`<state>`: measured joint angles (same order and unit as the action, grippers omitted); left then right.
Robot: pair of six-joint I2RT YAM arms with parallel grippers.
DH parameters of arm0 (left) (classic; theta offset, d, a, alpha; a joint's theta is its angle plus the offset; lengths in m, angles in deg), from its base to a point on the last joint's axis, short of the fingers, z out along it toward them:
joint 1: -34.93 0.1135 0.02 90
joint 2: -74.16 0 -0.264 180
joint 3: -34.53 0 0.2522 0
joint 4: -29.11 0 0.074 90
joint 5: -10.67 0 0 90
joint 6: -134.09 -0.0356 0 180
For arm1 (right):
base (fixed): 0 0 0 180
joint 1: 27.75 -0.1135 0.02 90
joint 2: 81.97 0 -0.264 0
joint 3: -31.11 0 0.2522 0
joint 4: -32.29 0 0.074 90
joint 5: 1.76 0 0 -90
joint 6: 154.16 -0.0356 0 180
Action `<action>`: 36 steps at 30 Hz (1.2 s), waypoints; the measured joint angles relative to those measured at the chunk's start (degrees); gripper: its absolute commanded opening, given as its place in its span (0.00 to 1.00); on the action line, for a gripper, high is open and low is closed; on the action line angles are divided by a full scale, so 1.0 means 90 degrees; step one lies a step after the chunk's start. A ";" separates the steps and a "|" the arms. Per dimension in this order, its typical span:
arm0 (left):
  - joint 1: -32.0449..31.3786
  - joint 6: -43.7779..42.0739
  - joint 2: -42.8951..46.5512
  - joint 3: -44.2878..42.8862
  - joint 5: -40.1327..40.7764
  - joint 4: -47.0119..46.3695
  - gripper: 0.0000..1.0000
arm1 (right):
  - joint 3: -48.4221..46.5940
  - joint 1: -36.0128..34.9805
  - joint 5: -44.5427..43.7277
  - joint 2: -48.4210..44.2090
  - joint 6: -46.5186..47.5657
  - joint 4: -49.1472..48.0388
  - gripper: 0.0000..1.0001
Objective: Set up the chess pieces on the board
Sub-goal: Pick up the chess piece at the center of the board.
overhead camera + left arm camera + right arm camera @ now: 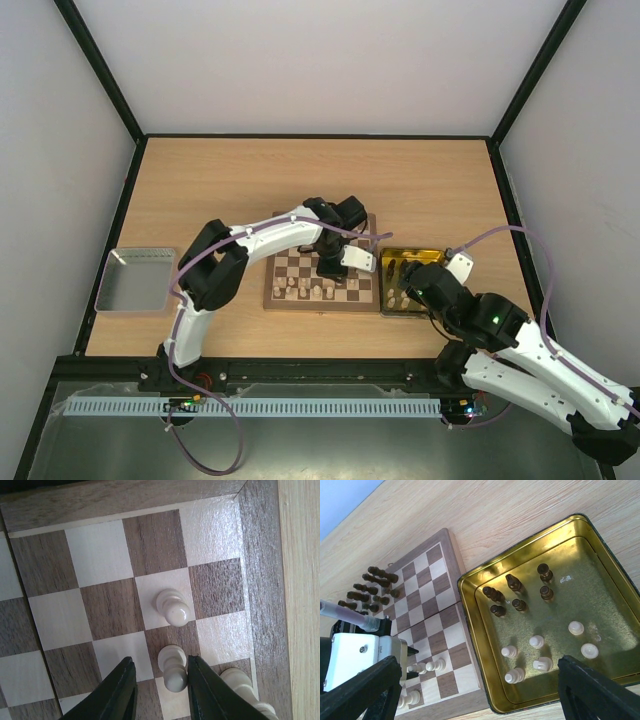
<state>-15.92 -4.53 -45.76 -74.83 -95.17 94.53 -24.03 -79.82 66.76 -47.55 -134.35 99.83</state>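
Note:
The board (pixel 271 300) lies mid-table, with cream chess pieces (pixel 310 291) along its near rows. My left gripper (pixel 331 267) hangs over its near right part. In the left wrist view it (pixel 160 661) is open, its fingers (pixel 122 692) on either side of a cream pawn (pixel 174 669); the right finger is close against the pawn. Another cream pawn (pixel 173 608) stands one square further, and a third cream piece (pixel 244 684) is by the border. My right gripper (pixel 480 662) is wide open and empty above the gold tray (pixel 470 645). Dark pieces (pixel 370 587) stand on the board's far side.
The gold tray (pixel 400 250) touches the board's right edge and holds several dark pieces (pixel 516 594) and several cream pieces (pixel 536 656). A grey metal tray (pixel 135 281) sits at the table's left edge. Black frame posts and white walls surround the table.

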 measured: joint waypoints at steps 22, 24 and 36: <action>0.0206 -0.0053 0.0000 0.0000 0.0163 0.0063 0.14 | 0.0121 0.0000 0.0012 -0.0058 -0.0066 -0.0012 0.83; 0.0284 -0.0053 0.0036 0.0036 0.0163 0.0061 0.14 | 0.0121 0.0000 0.0015 -0.0032 -0.0063 -0.0029 0.83; 0.0563 -0.0109 0.0563 0.0440 0.0136 0.0165 0.13 | 0.0121 0.0000 0.0102 0.0231 -0.0005 -0.0199 0.83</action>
<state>-10.85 -5.51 -40.69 -70.87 -93.94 96.02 -22.94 -79.82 67.68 -45.48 -134.39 98.04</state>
